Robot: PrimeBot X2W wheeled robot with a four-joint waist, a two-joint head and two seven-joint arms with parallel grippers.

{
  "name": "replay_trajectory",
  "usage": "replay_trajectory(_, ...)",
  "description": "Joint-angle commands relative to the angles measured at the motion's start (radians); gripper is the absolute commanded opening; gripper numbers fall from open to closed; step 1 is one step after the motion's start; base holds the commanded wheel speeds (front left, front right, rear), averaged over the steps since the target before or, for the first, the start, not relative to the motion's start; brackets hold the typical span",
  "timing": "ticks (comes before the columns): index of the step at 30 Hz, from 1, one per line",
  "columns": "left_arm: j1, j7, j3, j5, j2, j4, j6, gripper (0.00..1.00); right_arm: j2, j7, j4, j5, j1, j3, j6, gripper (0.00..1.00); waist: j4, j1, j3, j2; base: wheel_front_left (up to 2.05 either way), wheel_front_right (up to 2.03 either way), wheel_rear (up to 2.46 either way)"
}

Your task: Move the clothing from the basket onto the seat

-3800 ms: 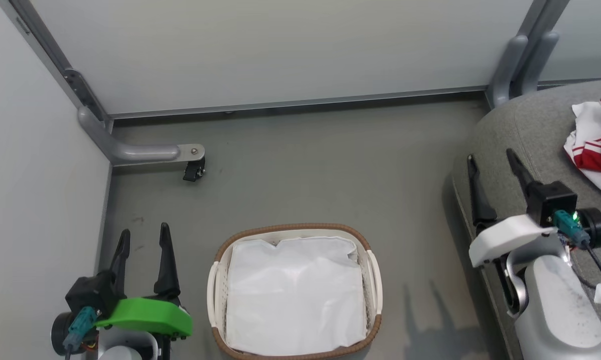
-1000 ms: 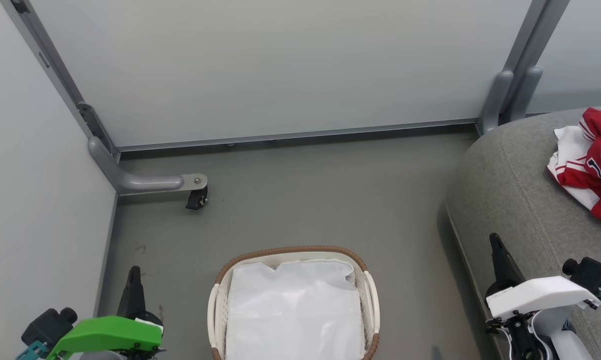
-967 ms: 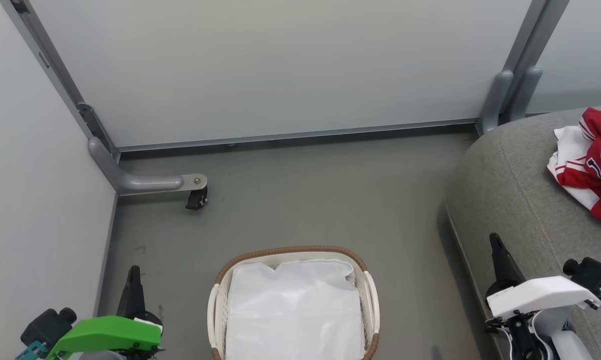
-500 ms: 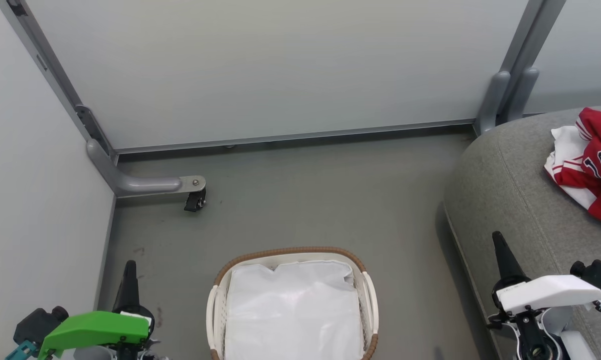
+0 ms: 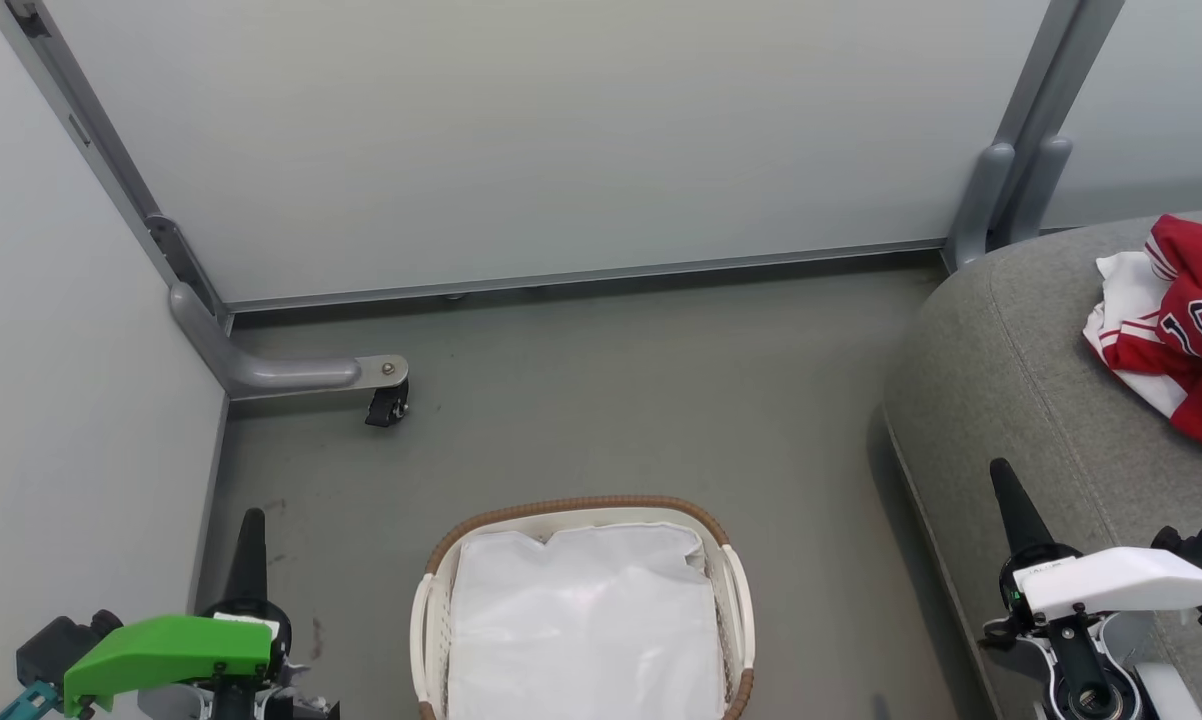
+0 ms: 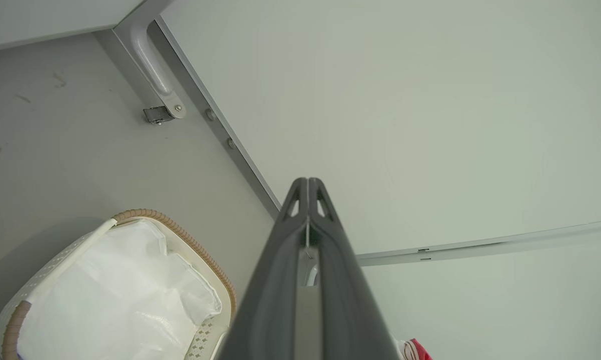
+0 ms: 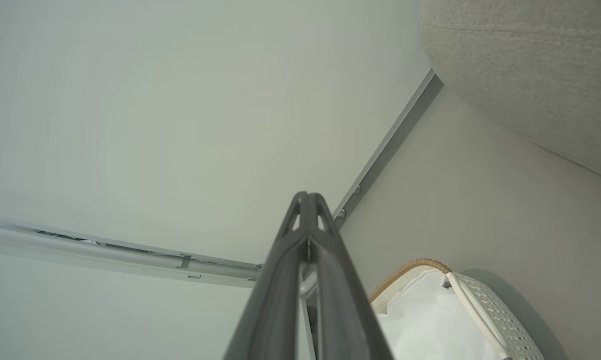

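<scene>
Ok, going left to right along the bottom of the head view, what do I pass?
left gripper, shut → basket with its white liner → right gripper, shut, in front of the grey seat

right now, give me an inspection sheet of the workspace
surface: grey floor, faint scuffs, basket standing on it
job's things: basket holds its white liner, no red fabric seen in it; clothing lies bunched on the seat
clutter: nothing seen
tools: left tool shut, empty; right tool shut, empty, near the seat's edge
cables: teal connector behind the left tool; no loose cable seen
surroundings: pale wall panels, grey frame foot with a caster
</scene>
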Motion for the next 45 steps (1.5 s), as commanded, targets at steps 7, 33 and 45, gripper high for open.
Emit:
replay_trajectory(7,-0.031,0.022,0.015,-0.074,0.005,-0.014,-0.007,0.0,-0.007,0.022,-0.018,0.085,0.002,-0.01,0.0,0.0,-0.003,0.0,-0.002,0.0,0.0,0.0,0.0)
replay_trajectory(33,-0.049,0.076,0.046,-0.255,0.006,-0.027,-0.015,0.0,-0.008,0.077,-0.035,0.298,0.007,-0.028,-0.001,0.0,-0.014,0.0,-0.009,0.0,0.0,0.0,0.0)
replay_trajectory(45,-0.055,0.098,0.058,-0.327,0.006,-0.031,-0.019,0.0,-0.009,0.098,-0.042,0.384,0.009,-0.035,-0.001,0.0,-0.019,0.0,-0.012,0.0,0.0,0.0,0.0)
